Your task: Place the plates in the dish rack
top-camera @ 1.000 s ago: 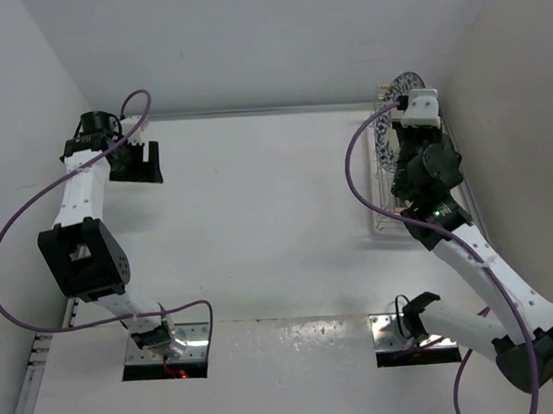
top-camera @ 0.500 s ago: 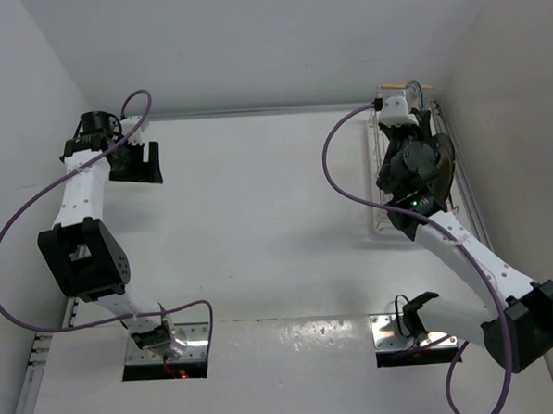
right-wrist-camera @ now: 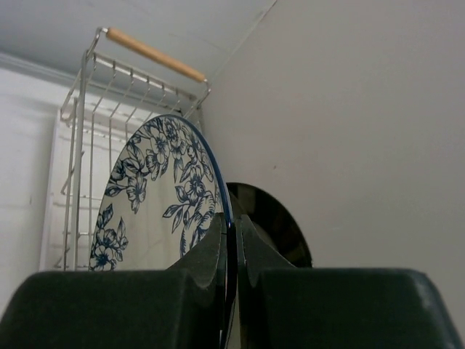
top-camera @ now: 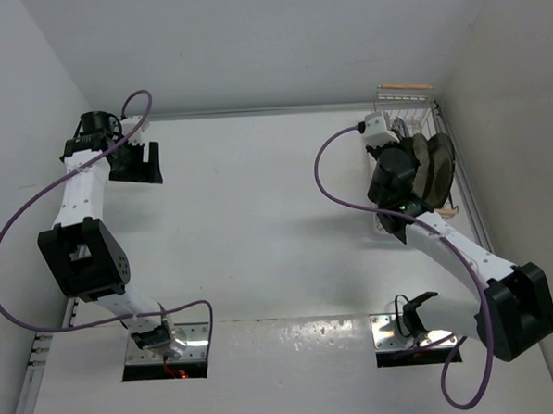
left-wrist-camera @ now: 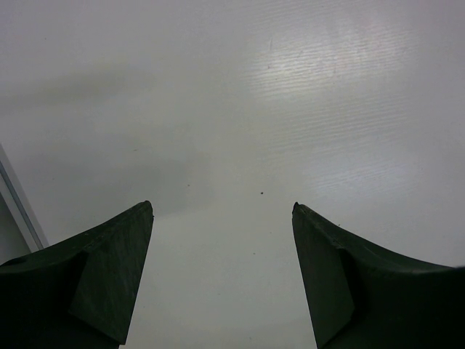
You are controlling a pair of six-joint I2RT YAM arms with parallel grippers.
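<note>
Standing upright on edge, floral plate [right-wrist-camera: 156,196] runs lengthwise along dish rack [right-wrist-camera: 154,54].

The dish rack [right-wrist-camera: 75,153] is thin, smooth white-coated wire; its handle [right-wrist-camera: 156,55] is pale bare wood, matt. The floral plate [right-wrist-camera: 156,203] looks like glazed ceramic, slick and faintly shiny, and the dark plate [right-wrist-camera: 272,225] behind it likewise. The fingers [left-wrist-camera: 109,269] of the left gripper [left-wrist-camera: 223,214] are dull dark plastic. The table [left-wrist-camera: 305,94] is smooth white with a soft sheen.
</note>
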